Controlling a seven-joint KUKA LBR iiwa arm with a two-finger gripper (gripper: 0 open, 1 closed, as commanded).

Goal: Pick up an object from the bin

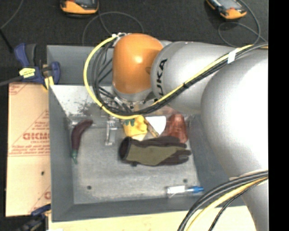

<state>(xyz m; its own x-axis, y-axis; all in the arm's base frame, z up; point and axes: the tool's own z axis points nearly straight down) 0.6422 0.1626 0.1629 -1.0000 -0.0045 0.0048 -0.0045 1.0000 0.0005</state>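
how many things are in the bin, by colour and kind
olive and dark brown fabric glove: 1
dark purple aubergine-shaped toy with a green tip: 1
yellow plastic lump: 1
white flat piece: 1
reddish-brown rounded thing: 1
white tube with a blue cap: 1
total: 6 in sight; the arm may hide more

This looks like a robotics lab or test cell, not a home or a shop. A big silver industrial arm (216, 90) with its maker's name lettered on the casing reaches over a grey metal bin (113, 180). Bundled cables (91, 58) loop around an orange cover (135, 63) at the wrist. The bin holds an odd mix of loose things, such as a glove (153, 152) and a pen (184, 190). Beyond it, on a dark floor (171, 22), lie two orange-and-black devices (79, 5) with thin wires trailing from them.
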